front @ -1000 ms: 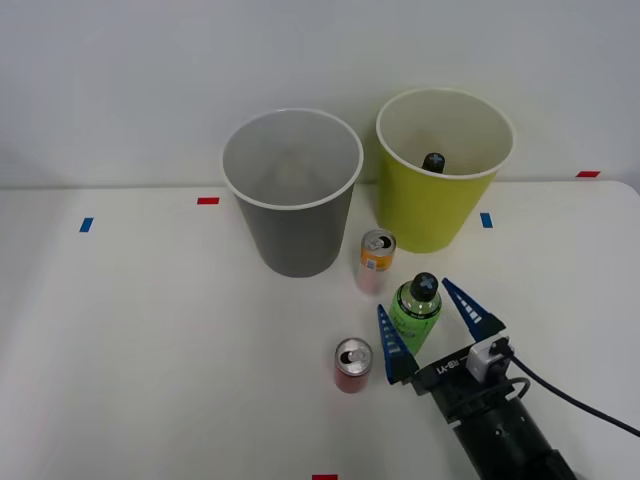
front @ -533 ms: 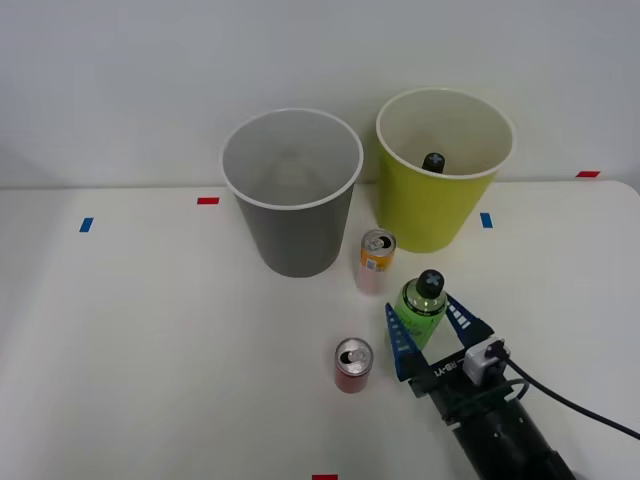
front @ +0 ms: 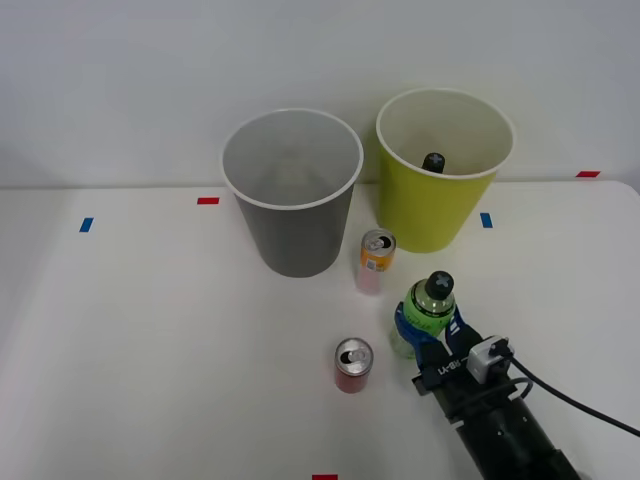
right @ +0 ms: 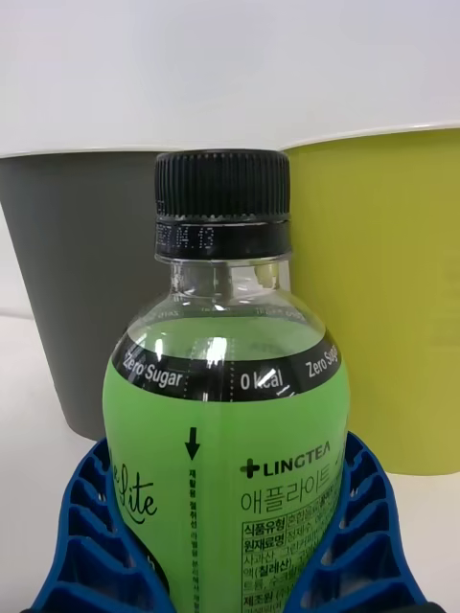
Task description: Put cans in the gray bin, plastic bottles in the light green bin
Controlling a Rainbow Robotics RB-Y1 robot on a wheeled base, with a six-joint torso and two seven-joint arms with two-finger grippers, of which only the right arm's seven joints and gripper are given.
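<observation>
My right gripper (front: 428,330) is shut on a green-labelled plastic bottle (front: 430,303) with a black cap, on the table in front of the light green bin (front: 440,215). In the wrist view the blue fingers (right: 91,522) hug both sides of the bottle (right: 225,431). The black cap of another bottle (front: 433,161) shows inside the light green bin. An orange-and-pink can (front: 375,262) stands between the held bottle and the gray bin (front: 293,225). A short red can (front: 352,365) stands left of the gripper. The gray bin (right: 86,287) and light green bin (right: 393,316) rise behind the bottle.
Small red (front: 208,200) and blue (front: 86,224) tape marks dot the white table. A black cable (front: 570,395) trails from the wrist toward the right. Open table stretches across the left half.
The blue fingers have gone from wide open around the green bottle to shut on it. The bottle has shifted slightly right.
</observation>
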